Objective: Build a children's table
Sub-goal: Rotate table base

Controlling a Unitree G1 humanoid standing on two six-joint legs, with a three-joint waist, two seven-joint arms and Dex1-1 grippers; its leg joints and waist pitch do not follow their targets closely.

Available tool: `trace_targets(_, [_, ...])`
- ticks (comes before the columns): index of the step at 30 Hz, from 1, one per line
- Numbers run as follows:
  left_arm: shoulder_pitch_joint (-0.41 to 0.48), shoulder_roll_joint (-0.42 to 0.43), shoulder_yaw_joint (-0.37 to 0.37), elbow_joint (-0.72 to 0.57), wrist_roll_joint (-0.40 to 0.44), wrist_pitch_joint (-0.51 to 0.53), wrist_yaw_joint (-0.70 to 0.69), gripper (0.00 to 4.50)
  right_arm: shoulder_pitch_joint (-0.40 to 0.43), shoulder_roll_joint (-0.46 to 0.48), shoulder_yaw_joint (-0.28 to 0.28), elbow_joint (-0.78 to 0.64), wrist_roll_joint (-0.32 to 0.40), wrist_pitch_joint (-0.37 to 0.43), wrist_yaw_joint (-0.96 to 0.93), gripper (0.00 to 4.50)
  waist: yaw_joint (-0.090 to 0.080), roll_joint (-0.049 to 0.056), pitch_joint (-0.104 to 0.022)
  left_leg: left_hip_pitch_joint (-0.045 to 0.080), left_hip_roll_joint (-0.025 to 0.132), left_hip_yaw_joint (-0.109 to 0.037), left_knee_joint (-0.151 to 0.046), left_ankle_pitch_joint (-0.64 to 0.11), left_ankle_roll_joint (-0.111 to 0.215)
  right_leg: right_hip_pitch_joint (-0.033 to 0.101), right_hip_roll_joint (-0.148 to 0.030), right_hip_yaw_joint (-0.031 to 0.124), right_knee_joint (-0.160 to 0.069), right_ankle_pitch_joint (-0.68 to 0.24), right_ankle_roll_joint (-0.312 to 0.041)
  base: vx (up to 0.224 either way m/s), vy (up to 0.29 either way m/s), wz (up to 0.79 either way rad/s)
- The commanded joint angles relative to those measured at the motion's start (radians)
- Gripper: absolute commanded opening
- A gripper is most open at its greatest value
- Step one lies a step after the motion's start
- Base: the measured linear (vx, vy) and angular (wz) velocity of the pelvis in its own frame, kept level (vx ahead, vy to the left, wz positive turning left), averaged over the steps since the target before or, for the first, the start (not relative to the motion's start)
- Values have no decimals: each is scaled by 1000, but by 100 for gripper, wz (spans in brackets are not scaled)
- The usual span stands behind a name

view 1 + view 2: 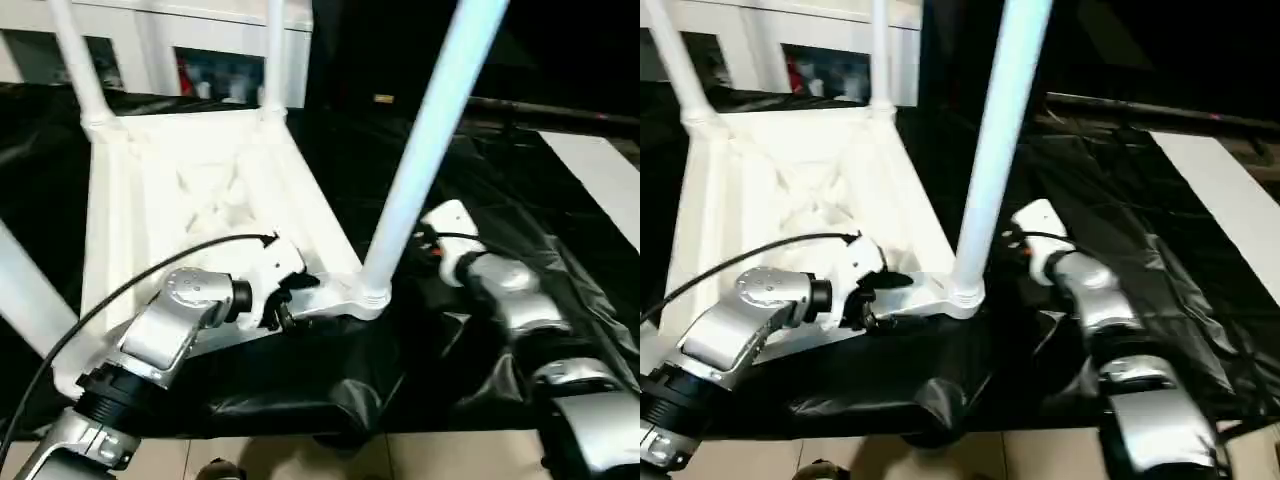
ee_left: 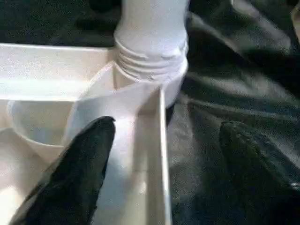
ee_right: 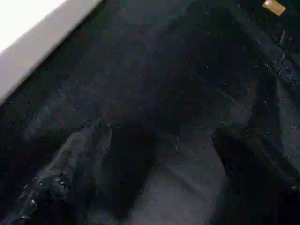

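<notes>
Left gripper (image 2: 161, 159) spread, its fingers straddling the rim of the upturned tabletop (image 1: 200, 200) just beside the near corner socket (image 1: 372, 297); a leg (image 1: 425, 140) stands upright in that socket; right gripper (image 3: 159, 173) spread over black sheeting (image 1: 560, 240), holding nothing; tabletop lies ribbed side up on the sheeting.

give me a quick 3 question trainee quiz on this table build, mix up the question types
1. True or false: the tabletop lies with its ribbed underside up.
2. The left gripper straddles which part? A) the tabletop's rim beside a corner socket B) the middle of a leg C) the black sheet
3. Fill in: the near leg stands ___ in its socket.

Key: 1 true; 2 A; 3 upright. The left gripper's fingers sit apart, one on each side of the rim.
</notes>
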Motion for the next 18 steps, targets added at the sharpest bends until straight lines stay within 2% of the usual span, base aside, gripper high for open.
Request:
trace_targets(1, [-20, 9, -36, -7, 47, 36, 28, 356, 23, -21, 20, -46, -14, 19, 33, 391, -2, 4, -71, 20, 15, -4, -57, -168, -4, 42, -52, 29, -79, -123, -170, 0, 0, 0])
trace_targets(2, [-23, 11, -42, -6, 57, 51, 41, 356, 31, -26, 27, -61, -16, 23, 48, 391, -1, 4, -72, 18, 15, -5, -56, -157, 1, 44, -53, 28, -76, -106, -175, 0, 0, 0])
trace_targets(3, [-24, 8, -41, -8, 57, 73, 54, 327, 42, -32, 38, -82, -18, 30, 70, 391, 0, 4, -73, 20, 15, -4, -56, -154, 2, 44, -54, 28, -76, -102, -179, 0, 0, 0])
trace_targets(4, [-28, 9, -39, -15, 57, 97, 62, 323, 56, -41, 52, -109, -19, 37, 106, 391, 1, 9, -72, 21, 14, -5, -56, -158, 4, 43, -52, 27, -75, -95, -186, 0, 0, 0])
trace_targets(5, [-29, 8, -38, -19, 58, 109, 65, 323, 63, -46, 60, -124, -19, 42, 124, 391, 0, 6, -72, 20, 15, -5, -56, -161, 6, 44, -53, 27, -76, -93, -192, 0, 0, 0])
trace_targets(6, [-32, 11, -38, -28, 61, 132, 67, 310, 80, -57, 78, -156, -16, 48, 171, 391, 1, 10, -72, 21, 16, -6, -57, -164, 4, 45, -52, 27, -76, -92, -194, 0, 0, 0])
trace_targets(8, [-38, 24, -44, -37, 71, 150, 63, 283, 112, -84, 108, -212, -8, 39, 262, 391, 3, 7, -70, 20, 15, -7, -57, -178, 12, 46, -53, 27, -81, -108, -194, 0, 0, 0])
trace_targets(9, [-41, 35, -46, -46, 78, 161, 58, 278, 146, -111, 127, -282, 19, 43, 355, 391, 4, 9, -69, 22, 16, -7, -57, -185, 15, 44, -52, 27, -82, -117, -194, 0, 0, 0])
trace_targets(11, [-43, 38, -45, -50, 78, 166, 55, 267, 165, -129, 133, -321, 33, 46, 403, 391, 4, 9, -67, 21, 18, -9, -59, -198, 18, 43, -54, 28, -84, -134, -195, 0, 0, 0])
trace_targets(12, [-43, 46, -47, -53, 78, 166, 44, 255, 188, -156, 142, -366, 53, 51, 466, 391, 7, 15, -68, 23, 19, -10, -59, -211, 16, 43, -55, 27, -85, -149, -197, 0, 0, 0])
trace_targets(16, [-35, 65, -60, -66, 70, 172, 17, 227, 232, -217, 156, -465, 91, 71, 573, 391, 6, 11, -65, 22, 19, -13, -61, -231, 16, 43, -55, 27, -89, -184, -196, 0, 0, 0])
trace_targets(17, [-31, 71, -64, -72, 66, 179, 10, 215, 244, -231, 155, -502, 110, 90, 600, 391, 6, 16, -66, 23, 18, -13, -62, -233, 15, 42, -55, 27, -89, -188, -197, 0, 0, 0])
trace_targets(18, [-29, 74, -66, -76, 64, 183, 6, 201, 252, -239, 154, -526, 123, 105, 617, 391, 6, 16, -66, 25, 20, -14, -61, -239, 16, 42, -54, 27, -90, -186, -197, 0, 0, 0])
